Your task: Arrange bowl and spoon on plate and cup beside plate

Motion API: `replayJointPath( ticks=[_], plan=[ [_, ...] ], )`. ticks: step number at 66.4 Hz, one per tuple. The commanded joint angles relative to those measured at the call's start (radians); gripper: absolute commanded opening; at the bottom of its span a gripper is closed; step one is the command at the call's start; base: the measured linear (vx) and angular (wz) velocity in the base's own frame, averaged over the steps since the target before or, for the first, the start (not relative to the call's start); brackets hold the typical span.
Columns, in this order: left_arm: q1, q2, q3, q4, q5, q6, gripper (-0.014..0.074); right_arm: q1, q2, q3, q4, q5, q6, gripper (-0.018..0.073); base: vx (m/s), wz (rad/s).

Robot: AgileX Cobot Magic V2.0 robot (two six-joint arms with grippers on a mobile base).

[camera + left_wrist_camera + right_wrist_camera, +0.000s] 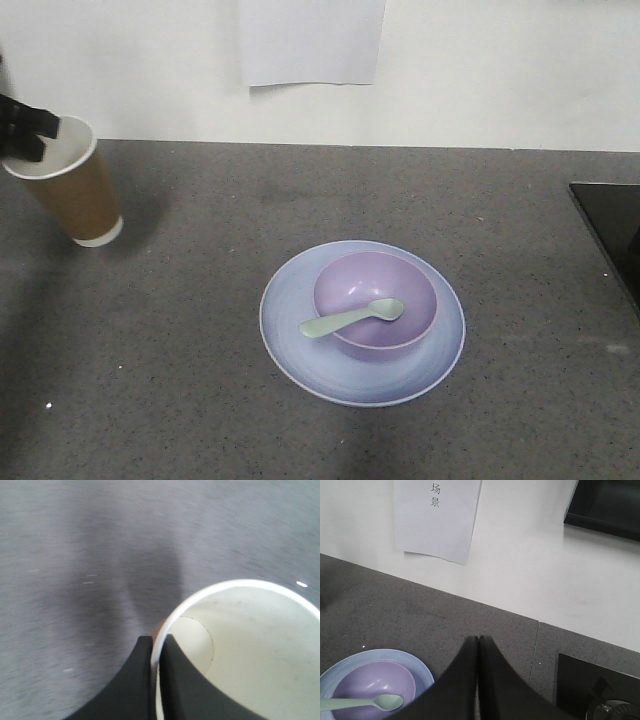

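Note:
The pale blue plate (pixel 290 335) lies mid-counter with the lavender bowl (pixel 375 300) on it. The mint-green spoon (pixel 350 318) rests across the bowl, its handle over the left rim. At far left the brown paper cup (pixel 72 190) is tilted and lifted, with my left gripper (pixel 30 130) shut on its white rim. In the left wrist view one finger is inside the cup (pixel 260 640) and one outside, at my left gripper (pixel 158 642). My right gripper (pixel 478 640) is shut and empty, right of the plate (pixel 422 670), the bowl (pixel 365 685) and the spoon (pixel 375 702).
A black cooktop (pixel 615 225) sits at the counter's right edge, also seen as the cooktop (pixel 580 685) in the right wrist view. A white paper sheet (pixel 310 40) hangs on the back wall. Grey counter stretches between cup and plate.

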Motion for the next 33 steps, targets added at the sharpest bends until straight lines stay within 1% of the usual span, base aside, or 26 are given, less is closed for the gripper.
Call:
replayJointPath(
  ticks=[1, 4, 9, 33],
  plan=[
    [-0.089, -0.047, -0.028, -0.032, -0.032, 0.002, -0.0008, -0.004, 0.005, -0.022, -0.012, -0.067, 0.0, -0.0011, 0.0, 0.0],
    [-0.128, -0.047, -0.028, -0.032, -0.04, 0.002, -0.0008, -0.004, 0.005, -0.022, -0.011, -0.067, 0.0, -0.0011, 0.0, 0.0],
    [-0.169, -0.043, -0.028, -0.032, -0.051, 0.002, -0.0008, -0.004, 0.005, -0.022, -0.011, -0.065, 0.0, -0.0011, 0.0, 0.0],
    [-0.293, -0.011, -0.028, -0.034, -0.016, -0.001, -0.0006, -0.004, 0.005, -0.022, -0.005, -0.052, 0.001, -0.0011, 0.0, 0.0]
  ],
)
